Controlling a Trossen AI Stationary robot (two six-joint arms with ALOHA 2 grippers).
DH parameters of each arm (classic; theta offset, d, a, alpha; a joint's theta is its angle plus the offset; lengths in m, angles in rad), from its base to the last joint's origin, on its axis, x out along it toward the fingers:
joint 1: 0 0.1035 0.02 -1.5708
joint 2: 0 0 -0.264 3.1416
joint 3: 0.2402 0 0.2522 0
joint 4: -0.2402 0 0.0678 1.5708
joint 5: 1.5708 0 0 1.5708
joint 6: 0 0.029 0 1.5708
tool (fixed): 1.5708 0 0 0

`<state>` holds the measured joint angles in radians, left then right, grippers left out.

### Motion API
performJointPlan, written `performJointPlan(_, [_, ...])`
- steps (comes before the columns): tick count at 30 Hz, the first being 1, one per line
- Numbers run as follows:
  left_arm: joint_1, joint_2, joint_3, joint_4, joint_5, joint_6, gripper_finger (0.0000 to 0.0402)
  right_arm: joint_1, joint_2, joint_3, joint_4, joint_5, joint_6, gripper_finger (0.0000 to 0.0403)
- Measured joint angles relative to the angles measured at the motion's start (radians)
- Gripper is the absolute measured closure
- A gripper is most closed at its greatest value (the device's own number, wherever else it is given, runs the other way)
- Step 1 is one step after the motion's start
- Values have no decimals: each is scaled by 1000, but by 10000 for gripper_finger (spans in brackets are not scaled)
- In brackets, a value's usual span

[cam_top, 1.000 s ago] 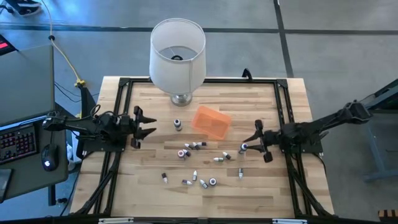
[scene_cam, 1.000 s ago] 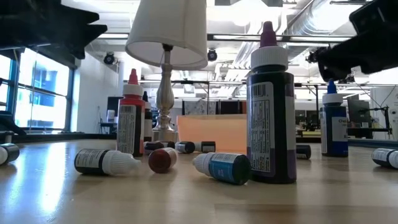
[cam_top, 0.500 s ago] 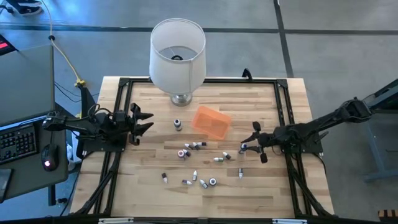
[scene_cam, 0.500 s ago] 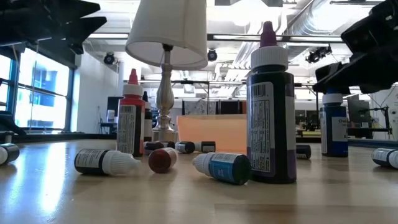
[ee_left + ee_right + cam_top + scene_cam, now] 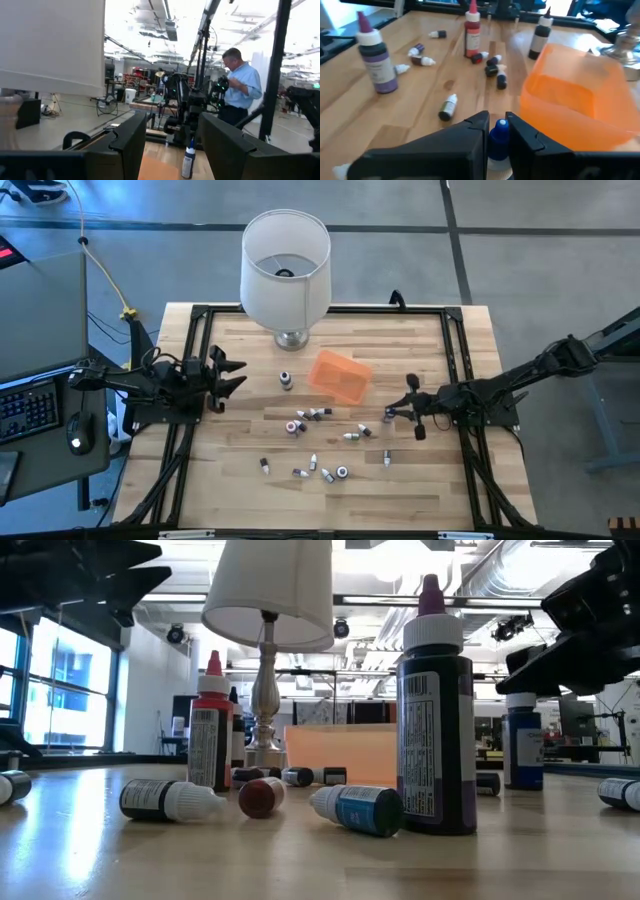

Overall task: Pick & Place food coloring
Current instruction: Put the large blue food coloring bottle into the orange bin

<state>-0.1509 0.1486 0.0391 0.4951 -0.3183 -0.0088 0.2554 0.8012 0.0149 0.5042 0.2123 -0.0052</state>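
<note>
Wooden table (image 5: 440,480), bottles (image 5: 310,417) scattered beside the orange tray (image 5: 339,375).
Right gripper (image 5: 396,415) clamped on a blue bottle (image 5: 498,139); left gripper (image 5: 232,376) spread apart, waiting at the table's left.

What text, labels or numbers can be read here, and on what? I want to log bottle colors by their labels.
None can be read with certainty.
Purple-capped bottle: white printed label panel, lines too small to read.
Red-capped bottle: printed label, blurred.
Blue bottle between the right end effector fingers: label blurred, unreadable.
Lying blue-labeled bottle: print too small.
Orange tray and lampshade: no text visible.
</note>
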Motion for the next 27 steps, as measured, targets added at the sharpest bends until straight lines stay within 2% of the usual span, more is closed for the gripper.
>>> performJointPlan(4, [0,0,0,45,-38,0,222,0,-3,3,235,101,-57,364])
performJointPlan(9, [0,0,0,90,-78,1,222,-11,-3,3,558,281,-264,353])
performJointPlan(12, [0,0,0,92,-85,3,222,-68,-3,4,599,342,-265,357])
performJointPlan(14, [0,0,0,98,-111,4,222,-126,7,4,573,331,-185,363])
performJointPlan(20, [0,0,0,116,-225,4,222,-290,104,21,554,194,11,362])
performJointPlan(27, [0,0,1,154,-242,4,222,-370,323,193,385,117,53,362])
